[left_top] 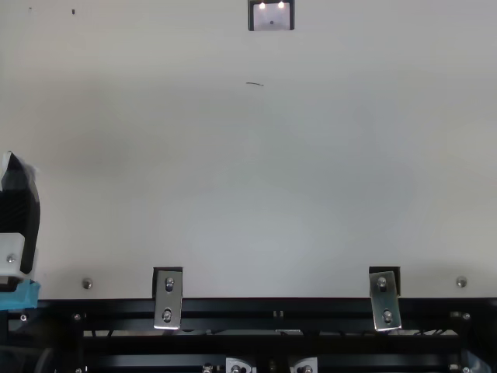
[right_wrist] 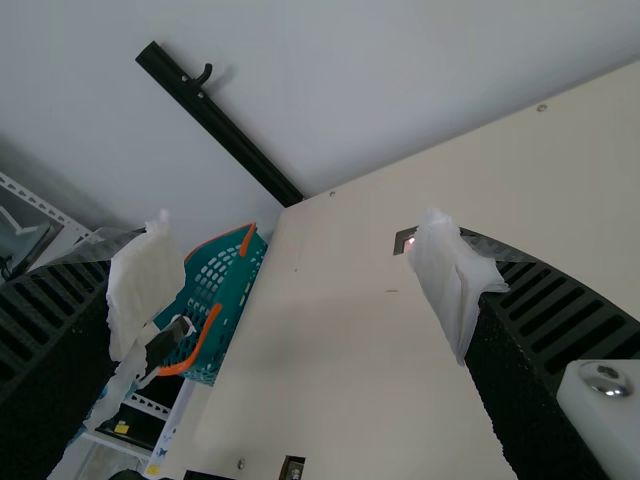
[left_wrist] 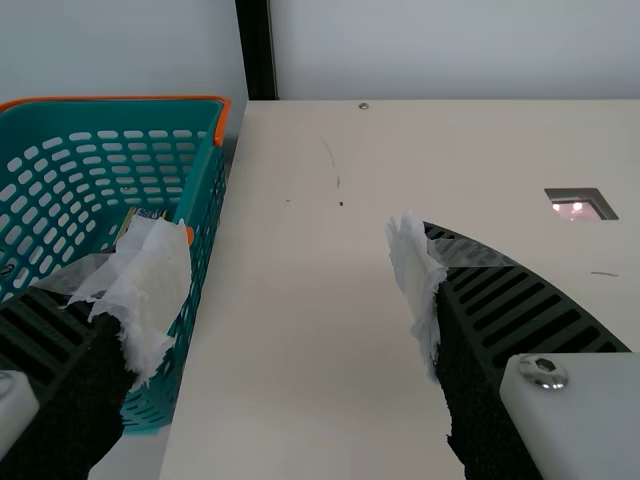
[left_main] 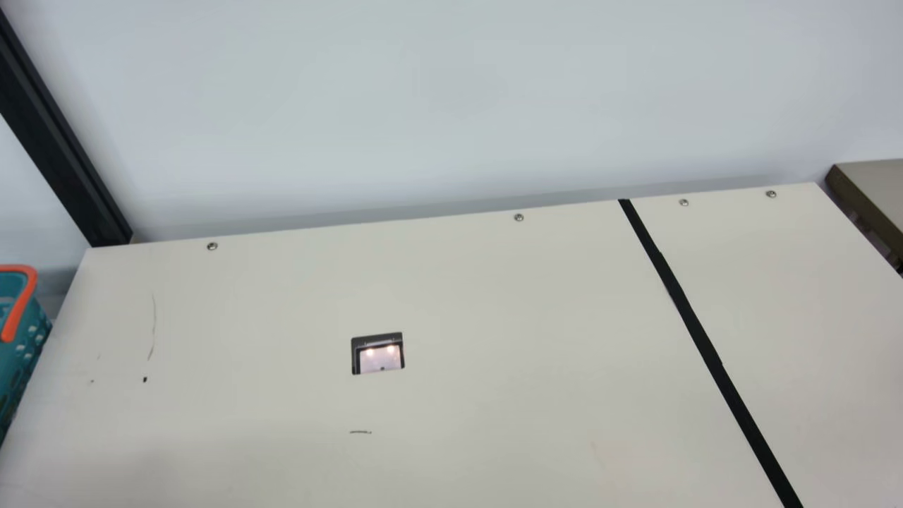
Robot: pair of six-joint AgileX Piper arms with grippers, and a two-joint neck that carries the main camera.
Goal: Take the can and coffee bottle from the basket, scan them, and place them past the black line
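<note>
Left claw (left_top: 17, 175): spread, cut off in top view. Right claw (right_wrist: 290, 280): spread. Basket (left_wrist: 206, 195) beside tabletop's (left_main: 480, 296) left edge; item (left_wrist: 149, 213) inside mostly hidden behind left fingertip (left_wrist: 157, 285), can or coffee bottle unclear.

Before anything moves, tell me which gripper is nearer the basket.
The left gripper: its wrist view shows the basket close by; the right gripper sees it from farther off.

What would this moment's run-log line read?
left black ribbed fingers: open, near teal plastic basket | right black ribbed fingers: open | basket: beside cream table | square scanner window: lit
</note>
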